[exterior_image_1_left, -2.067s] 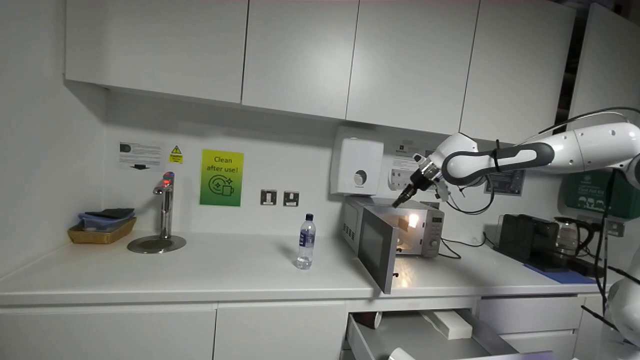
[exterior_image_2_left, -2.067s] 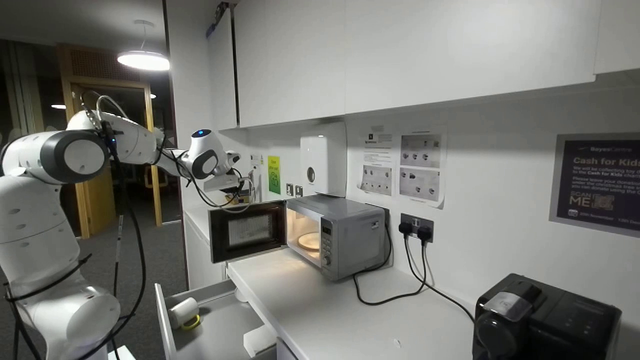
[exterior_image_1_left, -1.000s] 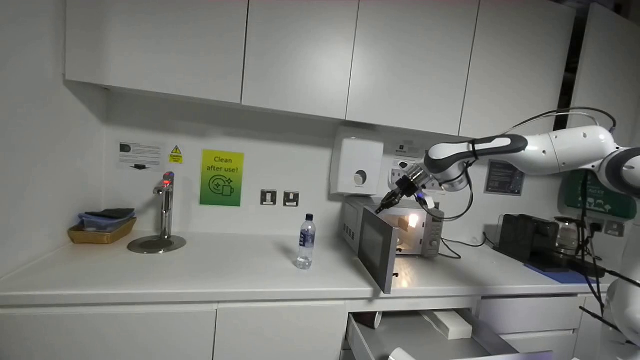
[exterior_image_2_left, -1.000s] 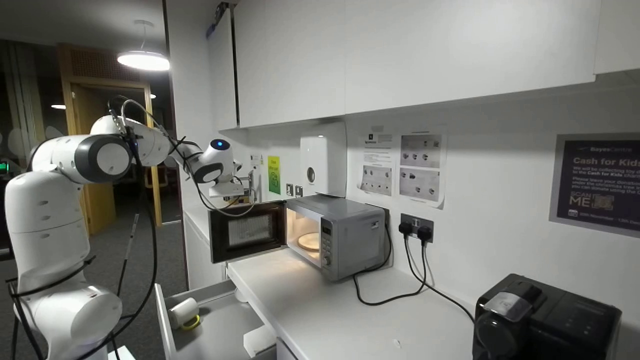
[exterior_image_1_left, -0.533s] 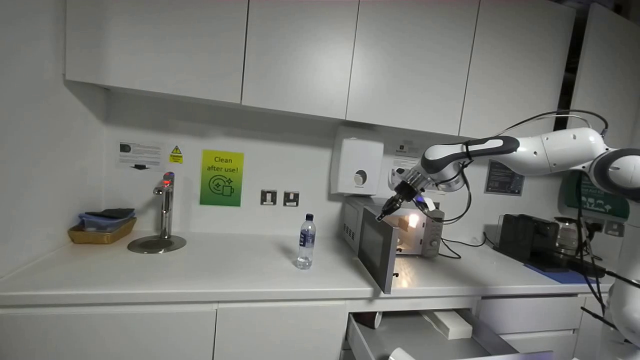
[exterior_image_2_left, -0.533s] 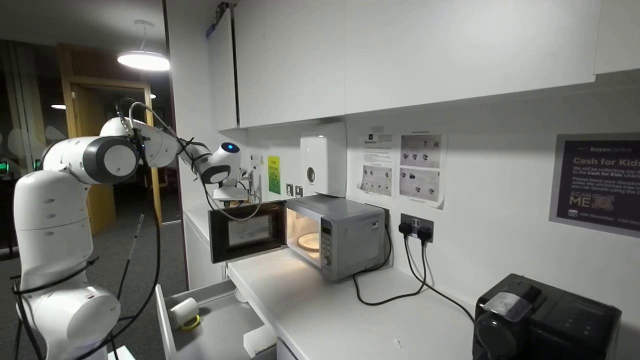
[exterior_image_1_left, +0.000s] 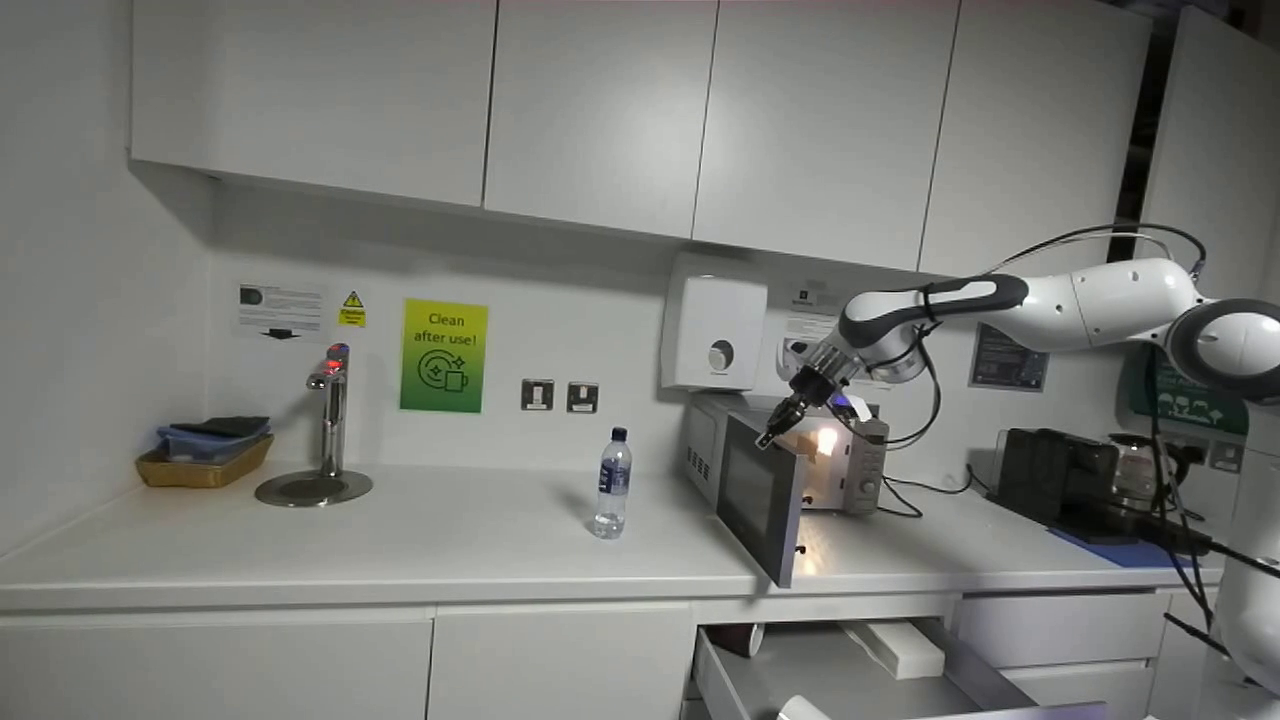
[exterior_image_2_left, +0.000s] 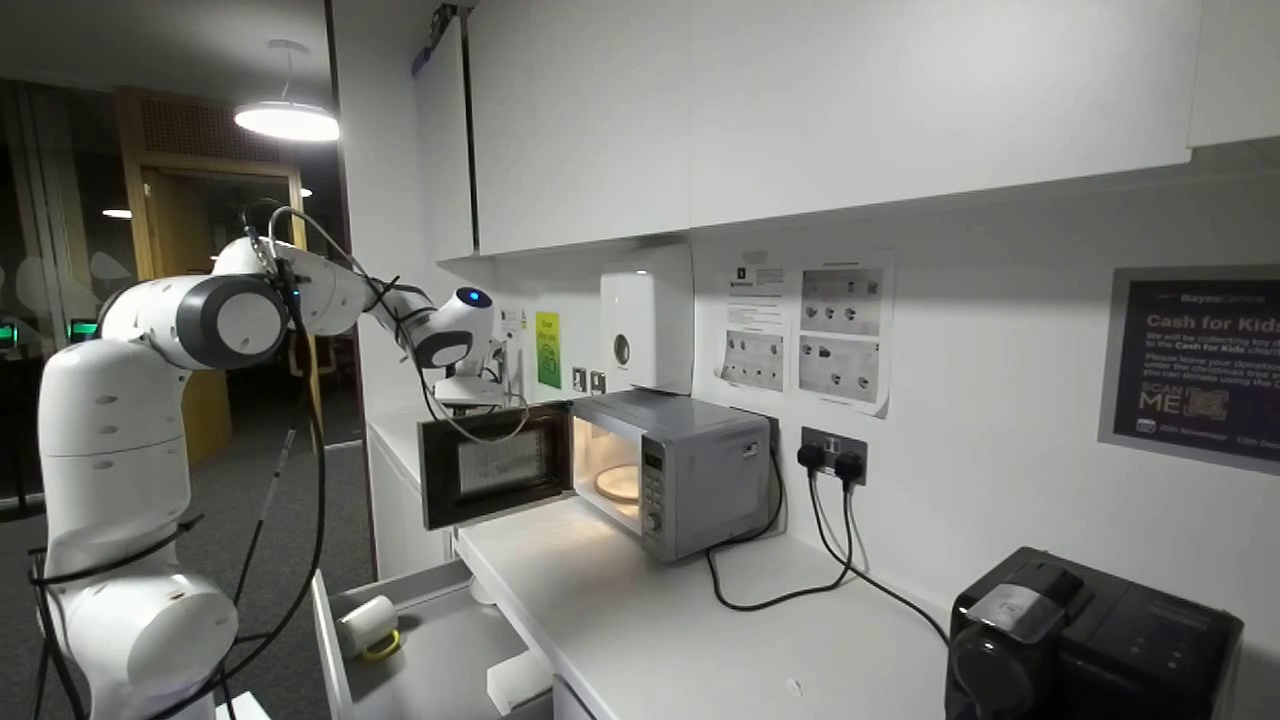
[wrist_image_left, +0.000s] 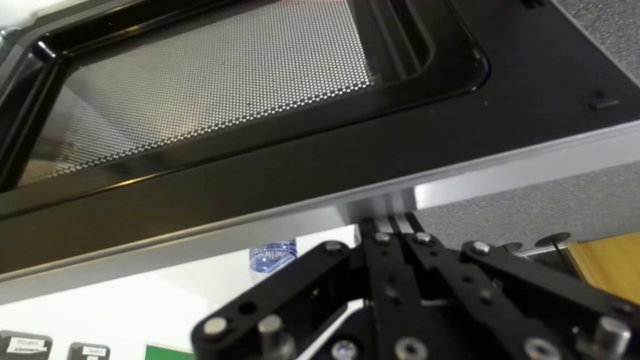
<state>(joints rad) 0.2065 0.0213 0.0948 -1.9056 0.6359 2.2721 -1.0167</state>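
My gripper (exterior_image_1_left: 766, 441) is shut with nothing between its fingers, pointing down at the upper edge of the open microwave door (exterior_image_1_left: 752, 500). In the wrist view, the gripper (wrist_image_left: 394, 223) has its fingertips against or just behind the door's silvery edge, on the outer side; contact is not certain. The door's dark inner face with its mesh window (wrist_image_left: 225, 75) fills the upper part of that view. The grey microwave (exterior_image_2_left: 710, 470) is lit inside, its turntable (exterior_image_2_left: 620, 483) visible. In that exterior view the fingers are hidden behind the wrist and door.
A water bottle (exterior_image_1_left: 612, 490) stands on the counter (exterior_image_1_left: 450, 535) left of the door. Beneath, a pulled-out drawer (exterior_image_2_left: 450, 640) holds a white mug (exterior_image_2_left: 368, 627) and a white box (exterior_image_1_left: 905, 650). A coffee machine (exterior_image_2_left: 1090, 640) stands further along. Cables hang from the arm.
The arm has come left and down from above the microwave to the door's outer side. In the last half second the door has swung slightly toward closed. The gripper has stayed shut.
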